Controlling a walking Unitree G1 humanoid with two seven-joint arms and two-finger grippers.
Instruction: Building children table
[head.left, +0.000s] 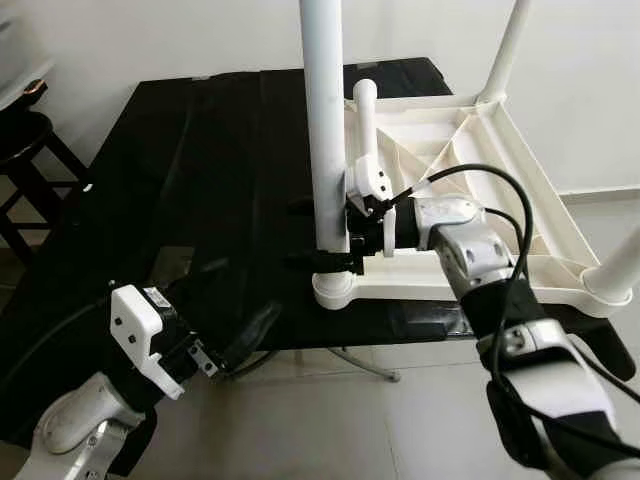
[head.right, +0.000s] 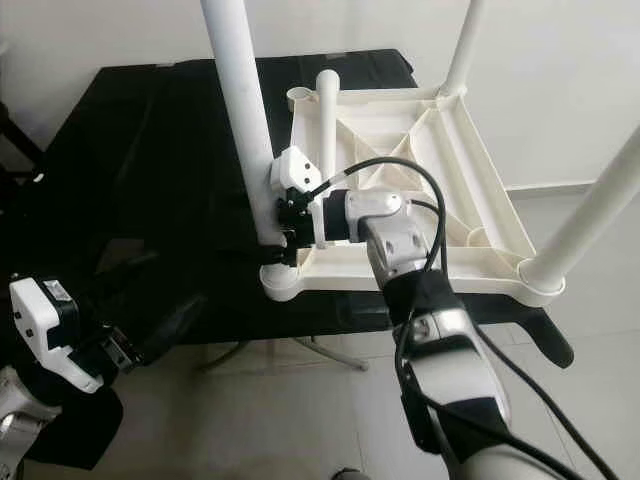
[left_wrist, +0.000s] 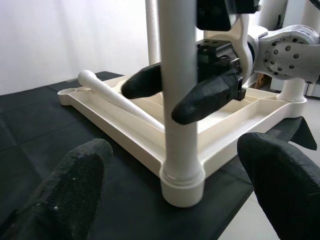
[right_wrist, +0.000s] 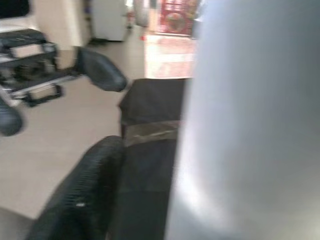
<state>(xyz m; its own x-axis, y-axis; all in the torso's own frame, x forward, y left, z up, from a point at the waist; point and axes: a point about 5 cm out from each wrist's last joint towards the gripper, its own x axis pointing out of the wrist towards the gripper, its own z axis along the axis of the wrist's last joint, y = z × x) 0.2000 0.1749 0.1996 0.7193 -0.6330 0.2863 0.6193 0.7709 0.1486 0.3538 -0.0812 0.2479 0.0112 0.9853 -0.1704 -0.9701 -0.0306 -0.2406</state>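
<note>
Left eye view shows a white plastic children's table top (head.left: 470, 190) lying upside down on a black-covered counter (head.left: 200, 200), its ribbed underside facing up. Several white legs stand upright in its corner sockets: the nearest leg (head.left: 325, 130) rises from the front-left socket (head.left: 333, 288), one stands at the far corner (head.left: 508, 50), and another at the front-right corner (head.left: 622, 262). A loose white leg (head.left: 366, 130) lies on the underside of the top near its far-left corner, pointing away from the robot. The right claw (head.left: 335, 238) reaches in from the right across the top's front edge, and its two black fingers are open around the nearest leg a little above the socket; in the left wrist view these fingers (left_wrist: 205, 100) can be seen on both sides of the leg. The right wrist view is taken up largely by a blurred pale surface of the leg with one black finger (right_wrist: 85, 195) beside it. The left claw (head.left: 245, 340) hovers low at the counter's front edge, to the left of the socket and apart from it, with its fingers spread wide and nothing between them. A dark stool (head.left: 25, 140) stands on the floor at the far left beside the counter.
</note>
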